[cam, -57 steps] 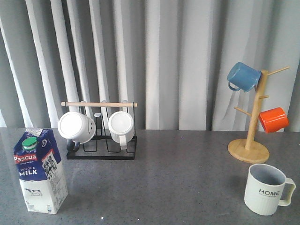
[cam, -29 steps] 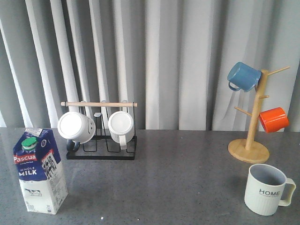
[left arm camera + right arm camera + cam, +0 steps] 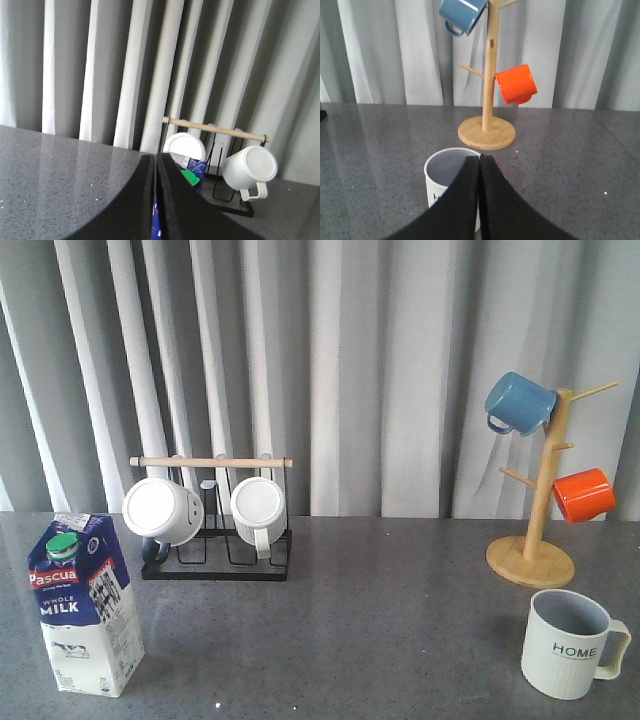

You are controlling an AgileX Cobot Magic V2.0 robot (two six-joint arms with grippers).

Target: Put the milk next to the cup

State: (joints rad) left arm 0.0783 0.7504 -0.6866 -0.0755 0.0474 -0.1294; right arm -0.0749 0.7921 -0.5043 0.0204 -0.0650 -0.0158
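- Left gripper (image 3: 156, 200): dark fingers pressed together, no gap between them, nothing held; seen only in the left wrist view; the milk (image 3: 86, 604) shows just past the fingertips there, green cap and blue top visible
- Right gripper (image 3: 480, 200): fingers likewise closed flat against each other, empty; seen only in the right wrist view; the cup (image 3: 449, 172) sits just beyond the tips, its greyish inside holding nothing
- Milk: upright on the grey table (image 3: 350, 620) at the near left; gable top sealed, cap on; red label and "WHOLE MILK" face the front camera
- Cup: upright at the near right, "HOME" facing forward, handle to the right; well apart from the milk, the width of the table between them
- Black wire rack (image 3: 216, 545) with wooden rod, behind the milk; two white mugs (image 3: 162, 511) lie on it on their sides; mouths face away from the front camera
- Wooden mug tree (image 3: 540, 530) behind the cup; blue mug (image 3: 520, 403) hangs high, orange mug (image 3: 584, 495) lower on the right; both tipped
- Grey pleated curtain (image 3: 350, 370) along the back
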